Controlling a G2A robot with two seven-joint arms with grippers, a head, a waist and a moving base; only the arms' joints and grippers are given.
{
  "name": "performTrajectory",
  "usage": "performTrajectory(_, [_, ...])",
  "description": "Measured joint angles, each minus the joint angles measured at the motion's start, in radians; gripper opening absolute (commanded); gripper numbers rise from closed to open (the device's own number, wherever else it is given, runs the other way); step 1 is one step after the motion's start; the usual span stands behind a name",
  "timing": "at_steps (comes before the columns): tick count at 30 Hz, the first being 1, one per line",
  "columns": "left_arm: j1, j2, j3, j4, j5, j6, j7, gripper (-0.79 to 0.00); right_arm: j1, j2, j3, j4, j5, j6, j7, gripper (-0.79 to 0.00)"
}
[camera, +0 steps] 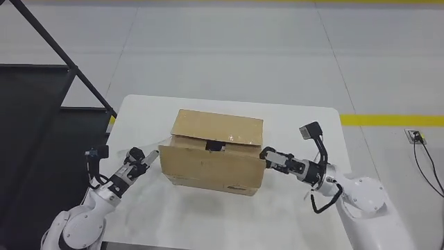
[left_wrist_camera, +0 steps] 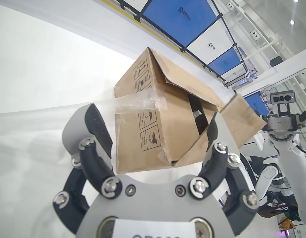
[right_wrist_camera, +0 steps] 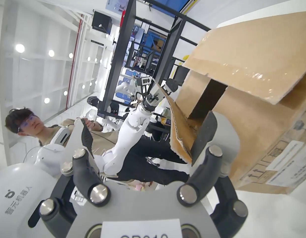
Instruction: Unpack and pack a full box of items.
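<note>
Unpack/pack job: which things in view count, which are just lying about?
Job: cardboard box, flaps part open; left claw and right claw, both open at its ends; table.
Just around: black frame beside the table; yellow floor line; floor socket with cable.

The cardboard box [camera: 211,142] sits mid-way on the bench [camera: 291,121], the left pincer [camera: 146,160] at its nine o'clock, the right pincer [camera: 266,155] at three.

Left tool [left_wrist_camera: 153,116] spread wide, cardboard box [left_wrist_camera: 143,134] just ahead on white table [left_wrist_camera: 44,80], flaps [left_wrist_camera: 242,117] ajar, tape [left_wrist_camera: 135,104] peeling
</note>
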Motion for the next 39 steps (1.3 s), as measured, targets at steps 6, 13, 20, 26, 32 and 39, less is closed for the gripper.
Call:
performTrajectory(6, [0.005,0.003,0.002,-0.012,-0.002,-0.014,-0.01,0.0,-0.022,0.013,0.001,-0.028,0.017,-0.041,0.114,0.0])
performTrajectory(13, [0.034,0.013,0.003,-0.021,0.062,-0.113,-0.045,0.0,-0.028,0.026,-0.033,-0.051,-0.023,-0.076,0.219,0.0])
performTrajectory(20, [0.045,0.025,0.0,0.0,0.131,-0.194,-0.105,0.0,-0.022,0.035,-0.073,-0.063,-0.094,-0.078,0.251,0.0])
performTrajectory(26, [0.041,0.028,0.024,0.013,0.187,-0.188,-0.09,0.0,-0.011,0.032,-0.07,-0.05,0.0,0.015,0.113,0.0])
performTrajectory(32, [0.034,0.028,0.053,0.01,0.243,-0.173,-0.055,0.0,-0.007,0.03,-0.07,-0.046,0.022,0.044,0.081,0.0])
performTrajectory(39, [0.022,0.025,0.094,0.032,0.268,-0.173,-0.015,0.0,-0.008,0.03,-0.071,-0.046,0.02,0.046,0.078,0.0])
